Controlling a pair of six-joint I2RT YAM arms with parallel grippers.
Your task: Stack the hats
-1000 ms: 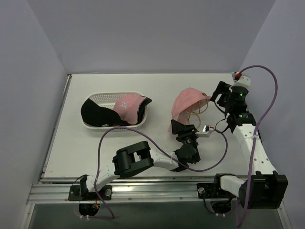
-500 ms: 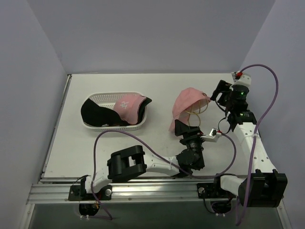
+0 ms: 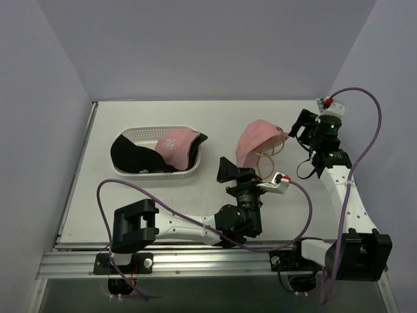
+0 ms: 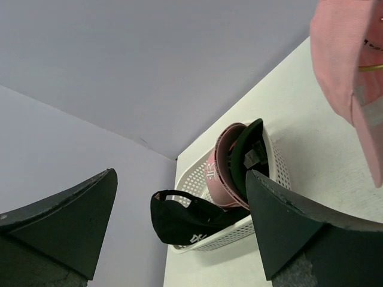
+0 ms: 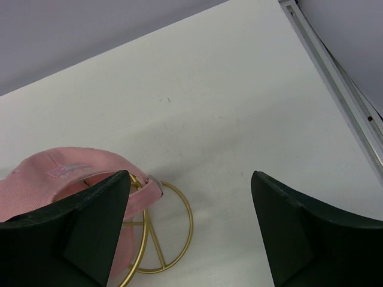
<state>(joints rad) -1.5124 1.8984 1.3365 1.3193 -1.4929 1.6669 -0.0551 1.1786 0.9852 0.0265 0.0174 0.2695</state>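
One pink hat (image 3: pixel 256 138) sits on the gold wire stand (image 3: pixel 268 156), right of centre; it also shows as the pink hat (image 5: pixel 54 179) and, at the frame's right edge, the pink hat (image 4: pixel 344 66). A black hat (image 3: pixel 133 156), a second pink hat (image 3: pixel 172 145) and a dark green hat (image 3: pixel 195 142) lie in the white basket (image 3: pixel 140 135). My left gripper (image 3: pixel 238 171) stands open just left of the stand, nothing between its fingers, facing the basket (image 4: pixel 221 239). My right gripper (image 3: pixel 298 130) hovers open to the right of the stand (image 5: pixel 158 239), touching nothing.
The left arm's purple cable (image 3: pixel 195 222) loops over the table's near half. The right arm's cable (image 3: pixel 365 130) arcs along the right wall. Walls close the table at the back and on both sides.
My left gripper has opened wide and risen away from the pink hat's brim; its arm has swung left. The right gripper has barely moved.
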